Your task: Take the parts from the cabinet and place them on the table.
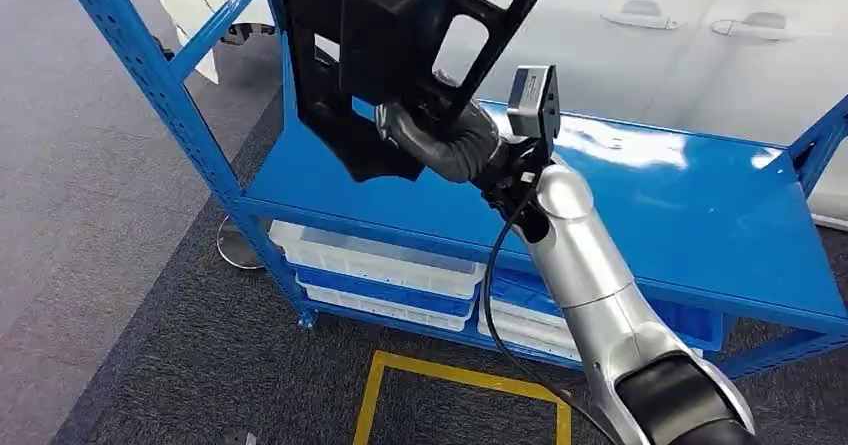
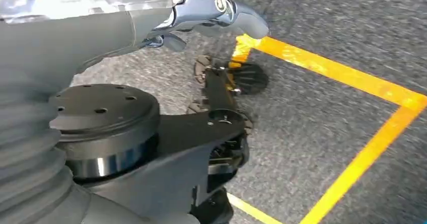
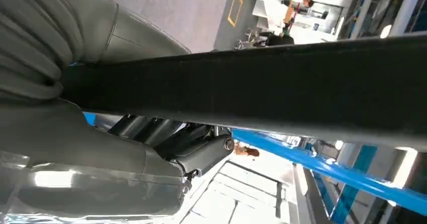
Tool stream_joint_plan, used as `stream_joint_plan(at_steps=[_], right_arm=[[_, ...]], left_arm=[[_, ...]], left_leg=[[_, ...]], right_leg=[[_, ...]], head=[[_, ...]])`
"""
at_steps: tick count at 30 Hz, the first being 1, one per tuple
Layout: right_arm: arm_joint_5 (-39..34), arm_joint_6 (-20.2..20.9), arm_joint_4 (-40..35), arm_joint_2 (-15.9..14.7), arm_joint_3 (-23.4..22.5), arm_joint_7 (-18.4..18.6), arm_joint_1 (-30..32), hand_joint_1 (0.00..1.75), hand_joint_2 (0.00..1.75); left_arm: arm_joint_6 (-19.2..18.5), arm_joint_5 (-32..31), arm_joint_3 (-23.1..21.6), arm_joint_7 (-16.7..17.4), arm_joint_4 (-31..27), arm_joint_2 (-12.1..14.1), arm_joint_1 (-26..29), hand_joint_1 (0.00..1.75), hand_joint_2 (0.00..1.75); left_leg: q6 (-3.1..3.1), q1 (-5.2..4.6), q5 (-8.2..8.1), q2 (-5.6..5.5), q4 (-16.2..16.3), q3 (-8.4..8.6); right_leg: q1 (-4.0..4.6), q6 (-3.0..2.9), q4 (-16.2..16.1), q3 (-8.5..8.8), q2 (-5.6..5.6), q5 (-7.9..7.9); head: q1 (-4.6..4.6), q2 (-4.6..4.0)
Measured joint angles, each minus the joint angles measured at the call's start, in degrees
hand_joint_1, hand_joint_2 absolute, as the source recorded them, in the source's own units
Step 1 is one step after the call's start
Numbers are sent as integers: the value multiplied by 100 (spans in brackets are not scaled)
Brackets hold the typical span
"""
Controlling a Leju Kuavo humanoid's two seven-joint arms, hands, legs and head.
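A large black plastic part (image 1: 390,25) with open cut-outs hangs above the left end of the blue cabinet shelf (image 1: 650,195). My right hand (image 1: 440,135) grips it by its lower bar. In the right wrist view the part is a thick black bar (image 3: 277,83) lying across my right hand (image 3: 100,148), with dark fingers (image 3: 201,151) wrapped beneath it. My left hand (image 2: 211,12) hangs over the grey carpet, its fingers stretched out with nothing in them.
The blue rack's slanted post (image 1: 150,75) stands at the left. White and blue bins (image 1: 380,265) fill the lower shelf. A white car body (image 1: 650,25) is behind the rack. Yellow floor tape (image 1: 460,385) marks a square on the carpet in front.
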Motion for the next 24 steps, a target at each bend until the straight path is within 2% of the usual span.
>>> stream_joint_plan(at_steps=[12,13,16,17,18,19,20,21,22,23,24], right_arm=[[-100,-20,0,0,214,-59,-5,175,175],[-105,-24,0,0,221,-59,-5,175,175],[-122,-42,0,0,251,-85,-11,175,175],[-127,-46,-2,0,262,-94,-14,175,175],[-129,-52,-2,-2,264,-101,-8,175,175],[-133,-55,-2,-2,275,-109,-25,175,175],[-142,-59,-2,-2,278,-114,-30,175,175],[-144,-63,0,-4,284,-114,-16,175,175],[-144,-66,0,-7,288,-114,4,175,175],[-146,-68,9,-7,297,-111,20,175,175],[-146,-68,15,-9,302,-111,25,175,175]], left_arm=[[68,-28,-4,371,0,0,-2,0,175],[70,-28,-4,374,0,4,-3,0,175],[122,-35,-4,452,0,4,-3,0,175],[131,-44,-4,470,0,4,-4,0,175],[138,-50,-4,476,0,2,-3,0,175],[138,-50,-7,479,0,2,-7,0,175],[138,-50,-7,492,0,0,-9,0,175],[138,-50,-7,494,0,2,-5,0,175],[138,-50,-7,496,0,2,2,0,175],[138,-50,-7,498,0,2,9,0,175],[138,-50,-7,500,0,2,14,0,175]], left_leg=[[0,0,0,0,0,0],[28,-41,-22,3,44,-15],[49,-31,-15,-2,31,-17],[84,-11,20,3,-47,18],[104,29,70,24,-131,71],[137,41,88,31,-168,82],[136,40,89,31,-167,79],[137,34,88,31,-162,78],[136,29,85,31,-155,75],[134,28,82,30,-142,69],[122,30,73,27,-126,68]], right_leg=[[0,0,0,0,0,0],[-35,23,-26,4,0,15],[-28,49,-45,11,1,29],[-4,71,-74,32,3,38],[-21,66,20,16,-4,-45],[-7,52,276,-108,-8,-232],[0,45,697,-305,-2,-456],[-2,47,1251,-568,-2,-699],[-4,50,1672,-780,-3,-837],[-5,53,1874,-902,-4,-837],[-8,52,1764,-872,-6,-700]], head=[[0,0],[-4,0],[-2,0],[-7,0],[7,0],[9,2],[4,0],[7,0],[2,0],[4,0],[4,0]])
